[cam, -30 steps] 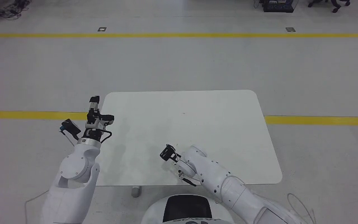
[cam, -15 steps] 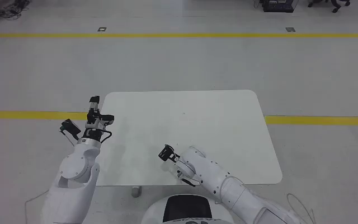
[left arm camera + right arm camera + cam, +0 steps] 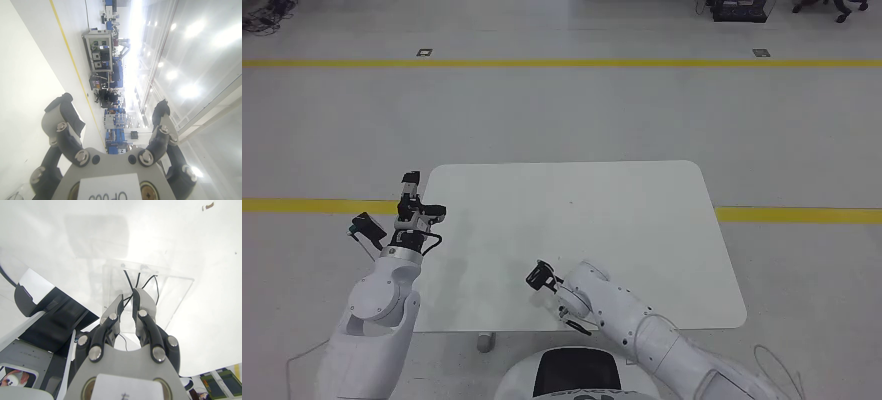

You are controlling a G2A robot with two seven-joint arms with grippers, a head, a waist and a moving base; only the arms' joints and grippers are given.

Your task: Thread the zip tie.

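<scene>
White bench (image 3: 592, 220) lay under the right gripper (image 3: 127, 293), slightly parted around a zip tie (image 3: 127, 301); left gripper (image 3: 113, 100) gaped wide.

White table (image 3: 642, 230) lying beneath the right gripper (image 3: 128, 292) fingers; yellow floor line (image 3: 802, 214) running well beyond them.

We see a white table (image 3: 572, 200) standing on a pale grey floor (image 3: 542, 110). Two yellow lines (image 3: 542, 63) run across the floor. Far off, we see a metal rack (image 3: 97, 51), blue desks (image 3: 113, 136) and bright round lights (image 3: 189, 91) on the high ceiling (image 3: 208, 56).
</scene>
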